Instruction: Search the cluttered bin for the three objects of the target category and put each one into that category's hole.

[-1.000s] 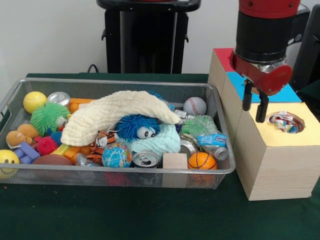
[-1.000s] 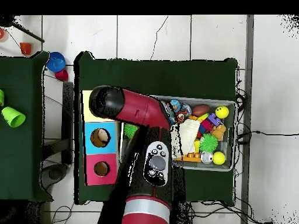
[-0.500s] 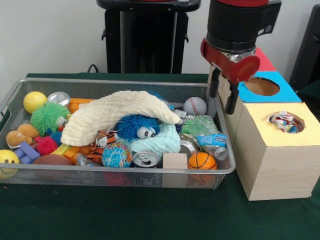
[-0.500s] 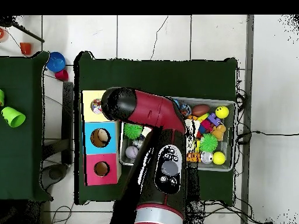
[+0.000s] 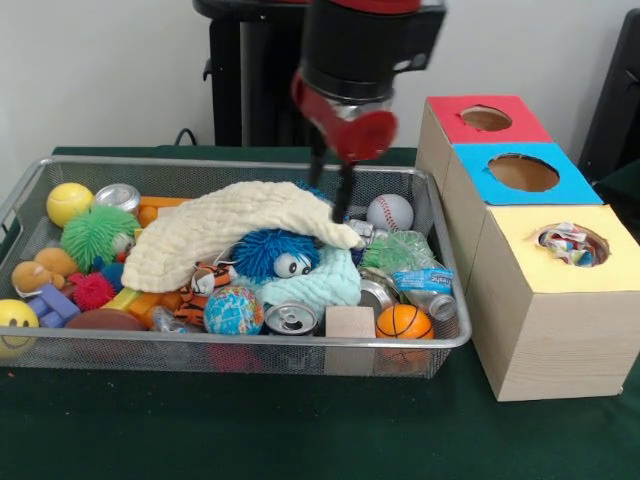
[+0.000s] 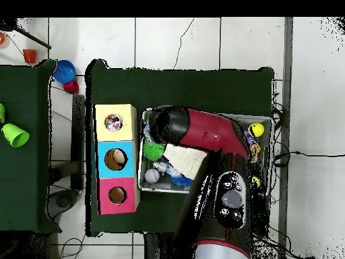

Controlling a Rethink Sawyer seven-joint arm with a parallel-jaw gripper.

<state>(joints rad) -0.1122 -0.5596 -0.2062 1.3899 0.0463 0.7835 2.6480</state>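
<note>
The gripper (image 5: 331,184) hangs over the front right of the wire bin (image 5: 100,172), its two dark fingers spread apart with nothing between them, tips high up in front of the cream cloth (image 5: 225,225) that drapes across the pile. Right under that cloth sits a fuzzy blue puppet thing with googly eyes (image 5: 277,252) on a pale teal cloth (image 5: 320,285). Over to the right of the gripper there's a baseball (image 5: 389,211), then a crumpled green wrapper (image 5: 402,250) and a squashed plastic bottle with a blue label (image 5: 425,285). Cans look like the trash-type stuff here: one silver can (image 5: 291,318) at the front edge lying end-on, another silver can (image 5: 119,196) at the back left. Beside the front can there's a wooden block (image 5: 350,322) and a mini basketball (image 5: 404,322). The box to the right has three holes; the yellow-topped hole (image 5: 572,244) already has crumpled colourful wrappers in it, the blue hole (image 5: 523,172) and red hole (image 5: 486,118) sit behind.
</note>
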